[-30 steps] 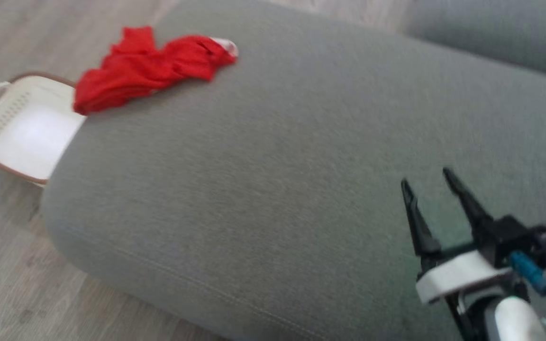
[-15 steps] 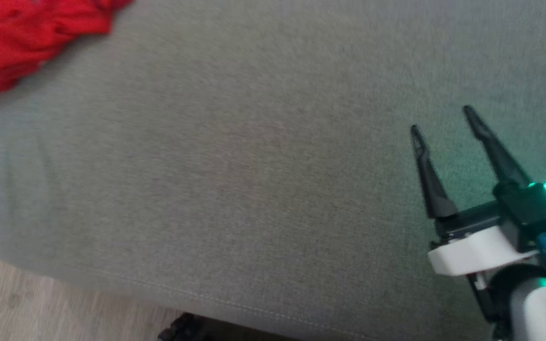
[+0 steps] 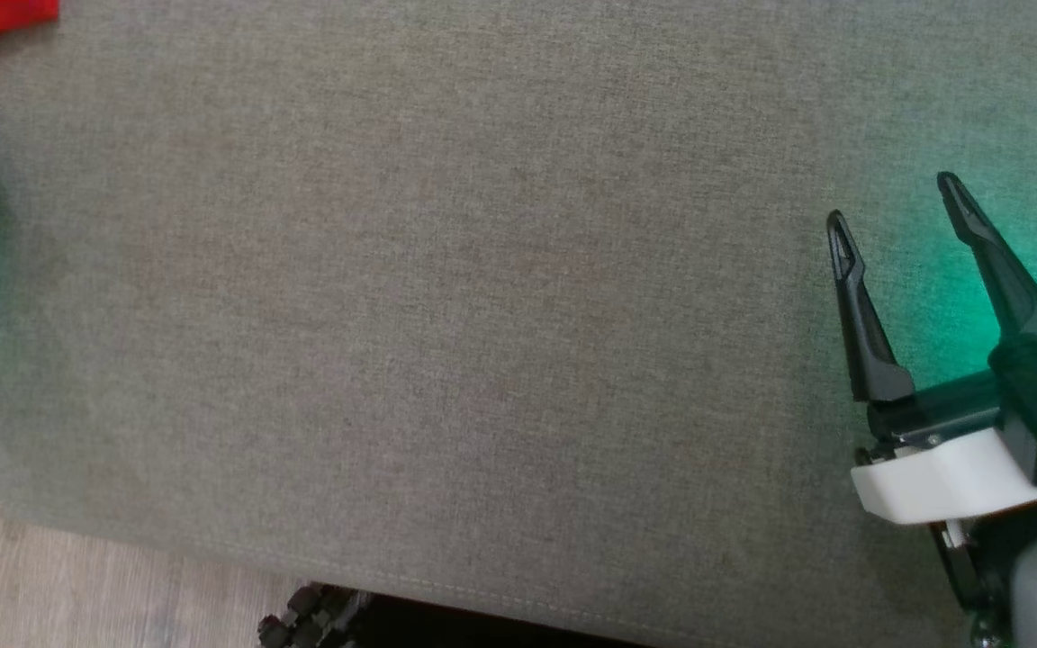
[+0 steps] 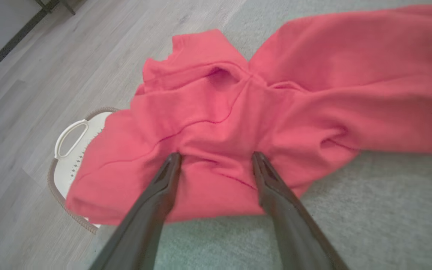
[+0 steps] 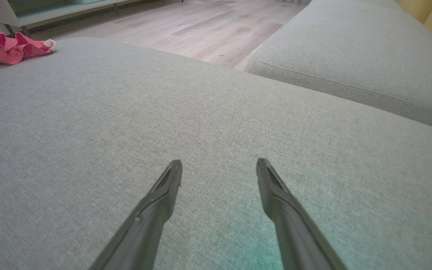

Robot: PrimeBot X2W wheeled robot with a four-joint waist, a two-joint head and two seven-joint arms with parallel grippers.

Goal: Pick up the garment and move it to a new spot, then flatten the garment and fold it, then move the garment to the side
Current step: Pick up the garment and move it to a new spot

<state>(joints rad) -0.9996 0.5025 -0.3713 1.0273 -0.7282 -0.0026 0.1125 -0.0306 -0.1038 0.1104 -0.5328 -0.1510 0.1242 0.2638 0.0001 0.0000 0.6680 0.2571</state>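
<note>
Left gripper, fingers spread, hangs just over the crumpled red garment at the sofa cushion's edge, seemingly lined up to grab. Right gripper, likewise spread, hovers well apart.

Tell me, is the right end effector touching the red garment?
Apart. In the right wrist view the garment lies far from the right end effector, with bare grey cushion between them.
</note>
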